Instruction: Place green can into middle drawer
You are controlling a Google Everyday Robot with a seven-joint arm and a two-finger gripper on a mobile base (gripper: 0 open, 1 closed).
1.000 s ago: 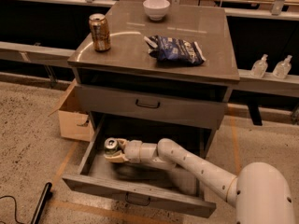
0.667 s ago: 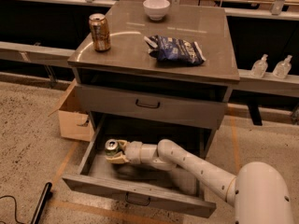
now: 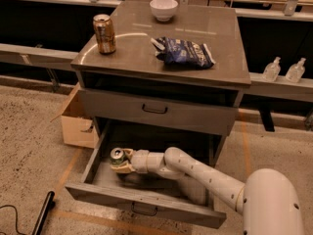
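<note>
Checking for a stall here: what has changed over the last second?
The gripper has begun to open. The end effector is letting go of the green can upright inside the open middle drawer. The gold can, chip bag and bowl on the cabinet top stayed put.

The small green can (image 3: 117, 154), metal with a shiny silver top, is being released by the smooth cream plastic gripper (image 3: 119, 165) inside the matt grey metal middle drawer (image 3: 146, 199). The grey worktop (image 3: 220, 33) is polished and glossy; the dark-blue snack bag (image 3: 183, 53) is crinkled foil.
</note>
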